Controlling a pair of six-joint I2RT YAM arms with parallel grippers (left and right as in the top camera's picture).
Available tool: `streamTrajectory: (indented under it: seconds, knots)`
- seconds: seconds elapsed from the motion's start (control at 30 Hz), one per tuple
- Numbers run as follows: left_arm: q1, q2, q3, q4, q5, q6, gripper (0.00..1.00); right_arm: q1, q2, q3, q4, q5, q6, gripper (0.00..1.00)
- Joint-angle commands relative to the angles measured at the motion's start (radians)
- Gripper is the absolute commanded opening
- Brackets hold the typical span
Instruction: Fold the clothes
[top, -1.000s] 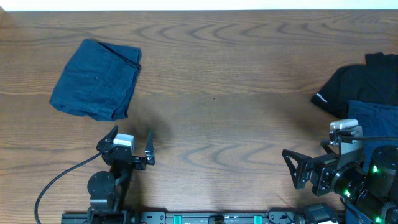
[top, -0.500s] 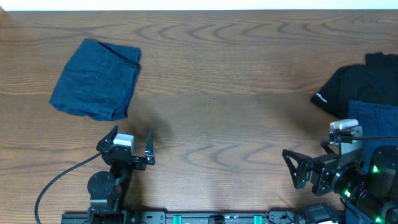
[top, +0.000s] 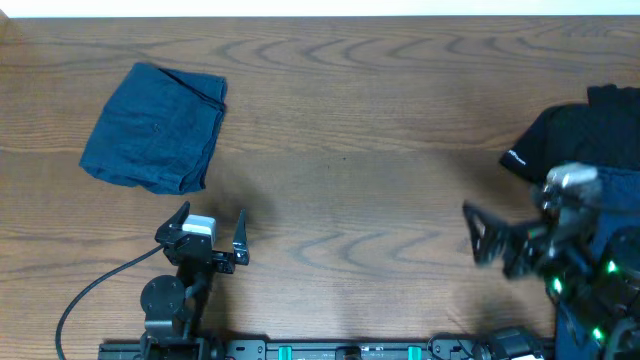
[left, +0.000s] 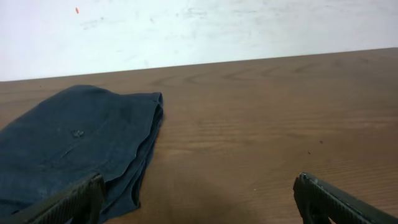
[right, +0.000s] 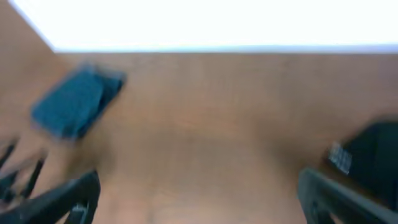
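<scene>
Denim shorts (top: 155, 128) folded at the far-left of the desk (top: 380, 120).
The shorts lie as a compact, layered rectangle, so their folding appears complete. A black garment (top: 580, 140) sits bunched at the right edge, seemingly not yet handled. The left end effector (top: 210, 226), near the shorts, and the blurred right end effector (top: 482, 236), beside the black garment, are both spread and empty.

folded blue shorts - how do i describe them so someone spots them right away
From overhead, look at the wooden table and go to its far left part, beyond the open left gripper. The denim shorts lie there alone as a dark blue folded bundle, unlike the black garment with a white mark at the right edge.
</scene>
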Motion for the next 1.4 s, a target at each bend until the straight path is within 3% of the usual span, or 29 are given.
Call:
streamTrajectory:
  seconds: [0.0,0.3,0.6,0.8,1.23,1.37]
  knots:
    - [-0.003,-0.007,-0.026,-0.004,0.006,-0.009,0.98,-0.006,-0.004,-0.125,0.169,0.127,-0.014,0.99]
    - [-0.003,-0.007,-0.026,-0.004,0.006,-0.009,0.98,-0.02,-0.141,-0.532,0.607,0.131,-0.035,0.99]
    - [-0.003,-0.007,-0.026,-0.004,0.006,-0.009,0.98,-0.149,-0.499,-0.818,0.639,0.119,-0.037,0.99]
    - [-0.003,-0.007,-0.026,-0.004,0.006,-0.009,0.98,-0.161,-0.645,-0.935,0.664,0.119,-0.037,0.99]
    - [-0.003,-0.007,-0.026,-0.004,0.006,-0.009,0.98,-0.169,-0.661,-1.164,0.959,0.1,-0.025,0.99]
    - [-0.003,-0.007,-0.026,-0.004,0.006,-0.009,0.98,-0.169,-0.661,-1.176,0.945,0.1,-0.025,0.99]
